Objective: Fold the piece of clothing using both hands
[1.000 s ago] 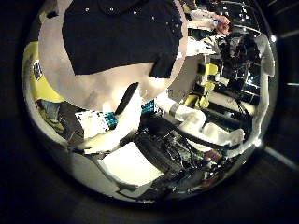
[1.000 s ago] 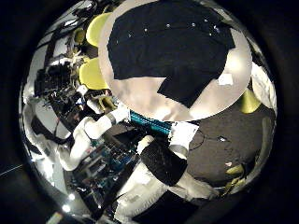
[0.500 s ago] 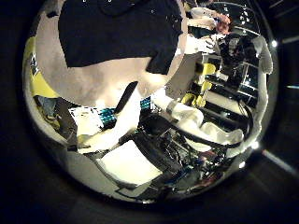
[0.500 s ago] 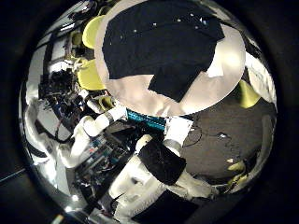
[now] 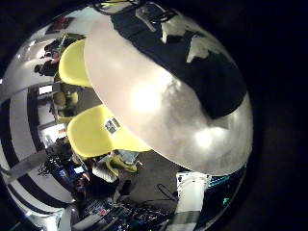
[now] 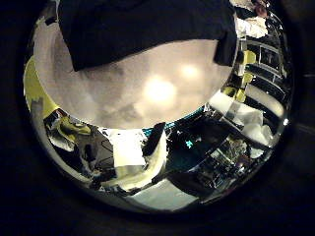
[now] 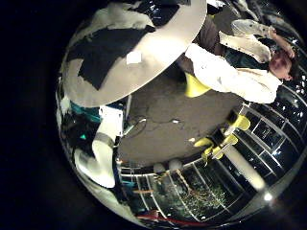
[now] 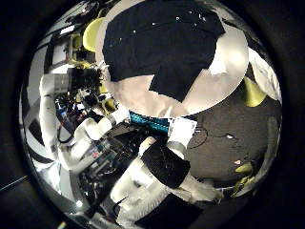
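The piece of clothing (image 8: 167, 48) lies spread flat on a round table (image 8: 212, 95), with a row of small buttons showing and one part hanging toward the bare tabletop. My right hand (image 8: 172, 157) hangs well above it, fingers loose and holding nothing. In the left thumb side view the clothing (image 6: 148, 29) covers the far part of the table (image 6: 148, 93). My left hand (image 6: 138, 157) is over the bare part, fingers relaxed and empty. The clothing (image 5: 183, 58) also shows on the table in the left little finger side view. Neither hand touches the cloth.
Two chairs (image 5: 96, 130) stand close against the table's rim (image 5: 125, 125). Floor (image 7: 173, 105) lies beyond the table's edge (image 7: 163, 57) on the right hand's side. Racks and equipment (image 8: 71, 105) crowd the room behind the arms.
The left palm's view has shifted: the table now fills more of it and the clothing sits nearer its edge. The right palm's view has barely moved. The clothing lies as before.
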Controlling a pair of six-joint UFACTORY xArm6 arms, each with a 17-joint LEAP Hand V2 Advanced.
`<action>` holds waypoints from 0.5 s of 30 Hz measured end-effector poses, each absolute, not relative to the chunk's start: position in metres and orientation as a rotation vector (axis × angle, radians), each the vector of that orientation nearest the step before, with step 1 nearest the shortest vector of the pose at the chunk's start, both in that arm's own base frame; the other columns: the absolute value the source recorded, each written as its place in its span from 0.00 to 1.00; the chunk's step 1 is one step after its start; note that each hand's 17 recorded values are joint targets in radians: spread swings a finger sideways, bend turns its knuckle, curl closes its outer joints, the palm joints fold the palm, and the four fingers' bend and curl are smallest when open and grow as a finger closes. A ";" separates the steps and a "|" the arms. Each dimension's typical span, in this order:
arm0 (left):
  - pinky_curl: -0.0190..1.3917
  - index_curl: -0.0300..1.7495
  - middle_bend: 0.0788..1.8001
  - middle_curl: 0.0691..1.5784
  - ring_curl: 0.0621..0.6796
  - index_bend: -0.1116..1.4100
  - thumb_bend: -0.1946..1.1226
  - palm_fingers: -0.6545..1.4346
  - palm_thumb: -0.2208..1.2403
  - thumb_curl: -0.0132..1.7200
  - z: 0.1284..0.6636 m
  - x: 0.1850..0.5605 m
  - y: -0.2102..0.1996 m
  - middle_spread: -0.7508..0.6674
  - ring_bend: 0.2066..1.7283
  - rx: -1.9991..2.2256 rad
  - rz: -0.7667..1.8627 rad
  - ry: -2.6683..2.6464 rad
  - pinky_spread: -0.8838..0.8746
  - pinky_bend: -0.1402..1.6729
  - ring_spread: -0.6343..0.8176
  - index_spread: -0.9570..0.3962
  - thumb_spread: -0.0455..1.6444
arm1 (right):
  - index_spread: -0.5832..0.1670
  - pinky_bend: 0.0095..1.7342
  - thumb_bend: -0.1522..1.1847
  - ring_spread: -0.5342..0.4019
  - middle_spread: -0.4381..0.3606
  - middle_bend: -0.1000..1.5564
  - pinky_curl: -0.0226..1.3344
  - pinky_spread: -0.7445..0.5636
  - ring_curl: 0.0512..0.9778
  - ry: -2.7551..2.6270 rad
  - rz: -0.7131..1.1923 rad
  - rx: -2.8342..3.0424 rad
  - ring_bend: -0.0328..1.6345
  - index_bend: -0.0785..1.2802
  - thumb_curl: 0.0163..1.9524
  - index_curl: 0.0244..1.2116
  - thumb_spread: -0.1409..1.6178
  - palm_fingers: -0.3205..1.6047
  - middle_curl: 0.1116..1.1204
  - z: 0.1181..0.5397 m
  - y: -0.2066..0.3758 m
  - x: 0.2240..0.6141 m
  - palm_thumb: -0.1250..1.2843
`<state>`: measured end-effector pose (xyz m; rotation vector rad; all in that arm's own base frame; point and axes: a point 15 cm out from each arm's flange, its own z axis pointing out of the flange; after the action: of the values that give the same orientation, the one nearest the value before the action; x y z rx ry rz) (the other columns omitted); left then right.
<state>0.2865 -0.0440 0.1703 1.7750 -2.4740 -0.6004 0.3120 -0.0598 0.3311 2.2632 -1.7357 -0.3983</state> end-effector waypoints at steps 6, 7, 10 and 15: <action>0.28 0.21 0.12 0.20 0.21 0.21 0.14 0.40 0.31 0.18 0.147 0.300 -0.043 0.62 0.33 1.809 -0.633 -2.505 0.63 0.31 0.61 0.71 0.59 | 0.32 0.48 0.10 0.66 0.56 0.25 0.08 0.87 0.17 -1.729 -0.424 2.249 0.47 0.18 0.12 0.23 0.83 0.29 0.25 0.323 -0.058 0.301 0.34; 0.27 0.22 0.18 0.23 0.19 0.22 0.14 0.48 0.33 0.18 0.146 0.301 -0.043 0.57 0.33 1.825 -0.640 -2.497 0.60 0.29 0.56 0.69 0.59 | 0.32 0.48 0.10 0.66 0.56 0.25 0.08 0.87 0.17 -1.727 -0.425 2.250 0.46 0.18 0.12 0.23 0.83 0.29 0.25 0.323 -0.058 0.300 0.34; 0.26 0.23 0.27 0.26 0.20 0.23 0.14 0.57 0.38 0.19 0.146 0.304 -0.041 0.49 0.35 1.842 -0.665 -2.495 0.54 0.28 0.45 0.65 0.60 | 0.32 0.47 0.10 0.66 0.56 0.25 0.08 0.87 0.17 -1.725 -0.425 2.252 0.47 0.18 0.12 0.23 0.83 0.29 0.25 0.323 -0.058 0.299 0.34; 0.28 0.29 0.41 0.36 0.34 0.29 0.15 0.77 0.49 0.20 0.145 0.316 -0.037 0.34 0.50 1.871 -0.708 -2.506 0.33 0.35 0.21 0.53 0.62 | 0.31 0.47 0.10 0.66 0.56 0.25 0.08 0.87 0.17 -1.722 -0.422 2.258 0.47 0.18 0.12 0.23 0.83 0.29 0.25 0.324 -0.058 0.299 0.35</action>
<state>0.3160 -0.0368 0.1450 1.8712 -2.5062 -0.7075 0.2987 -0.0582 0.3241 2.2576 -1.7219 -0.4222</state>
